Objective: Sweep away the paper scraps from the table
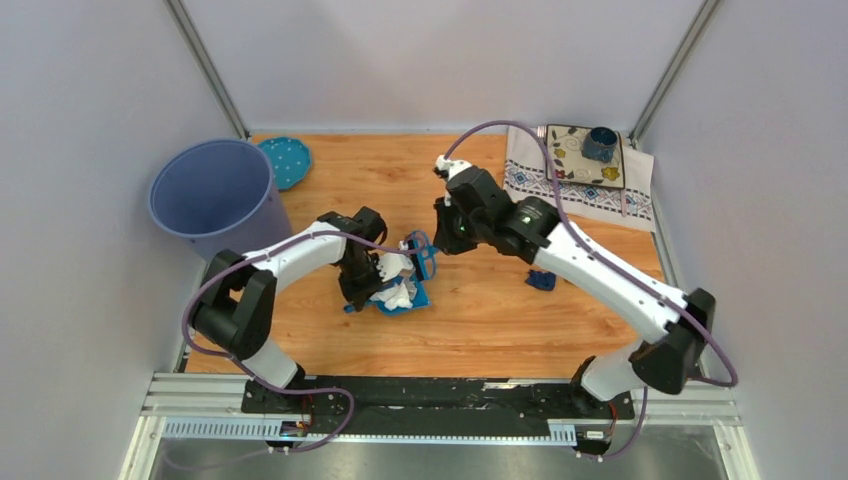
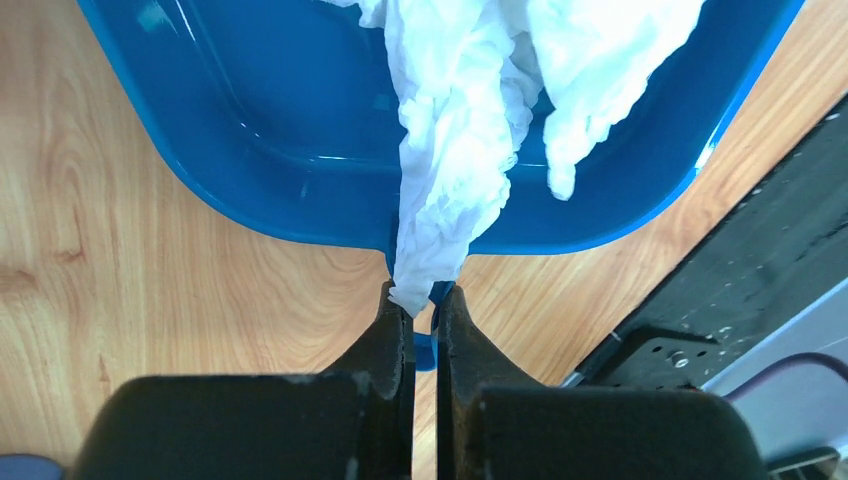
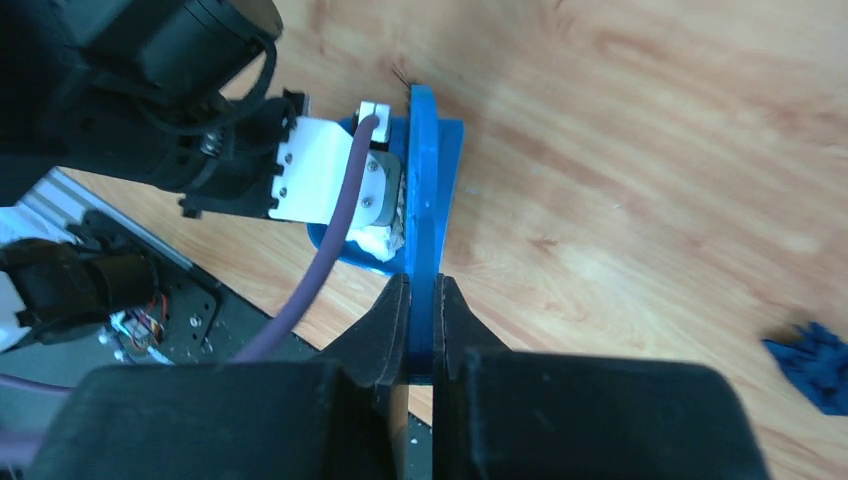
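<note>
A blue dustpan [image 1: 417,298] lies on the table [image 1: 480,320] at the centre, with white crumpled paper scraps [image 1: 396,292] piled in it. My left gripper [image 2: 425,296] is shut on the dustpan's handle [image 2: 426,350] at the near rim of the dustpan [image 2: 250,120]; a tip of white paper [image 2: 450,170] hangs over that rim onto the fingertips. My right gripper [image 3: 421,285] is shut on a thin blue brush [image 3: 422,180], whose far end reaches the dustpan beside the left wrist. One dark blue scrap [image 1: 541,280] lies loose under the right forearm, and shows again as the dark blue scrap [image 3: 815,362].
A blue-grey bin [image 1: 215,195] stands at the far left, a teal lid [image 1: 285,160] behind it. A patterned white cloth [image 1: 560,190] with a tray and blue cup [image 1: 600,143] lies at the back right. A black rail [image 1: 440,395] runs along the near edge.
</note>
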### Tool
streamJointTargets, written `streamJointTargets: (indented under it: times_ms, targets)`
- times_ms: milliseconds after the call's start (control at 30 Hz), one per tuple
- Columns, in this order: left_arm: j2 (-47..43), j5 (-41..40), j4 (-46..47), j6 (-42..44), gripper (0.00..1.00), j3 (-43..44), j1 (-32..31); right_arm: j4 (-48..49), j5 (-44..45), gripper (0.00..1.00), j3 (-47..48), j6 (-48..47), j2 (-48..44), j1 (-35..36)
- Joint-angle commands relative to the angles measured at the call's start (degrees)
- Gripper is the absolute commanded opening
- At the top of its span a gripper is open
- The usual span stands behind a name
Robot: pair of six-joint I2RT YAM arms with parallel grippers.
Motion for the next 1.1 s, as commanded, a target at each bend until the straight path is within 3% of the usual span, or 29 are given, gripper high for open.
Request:
streamJointTargets:
  times_ms: [0,167,367,633,900,1067]
  targets:
    - [-5.0,7.2,0.3,-2.7,0.00,3.2,0.6,-1.9,13.3,0.00,5.7,-2.3,-11.1,0.3]
    - [-8.3,8.8,-2.2,-4.5,0.00,7.7,1.5,-7.1,22.7,0.00,5.6,-3.1,-20.6,-2.0]
    - [-10.6,11.9,-6.9,-8.1,0.00,18.4,6.7,-9.9,23.2,0.00,-1.1,-3.3,-30.2,-7.3]
    - [-12.9,9.6,-13.6,-8.3,0.00,35.0,15.7,-12.5,22.3,0.00,-6.3,-3.4,-32.3,-8.7]
    - [-12.1,6.5,-18.8,-5.5,0.00,51.0,30.9,-12.4,18.2,0.00,-10.4,-3.4,-31.5,-8.8]
    - [-8.4,12.1,-21.5,-4.3,0.00,58.6,46.6,-12.3,17.4,0.00,-12.5,-3.4,-32.3,-8.8]
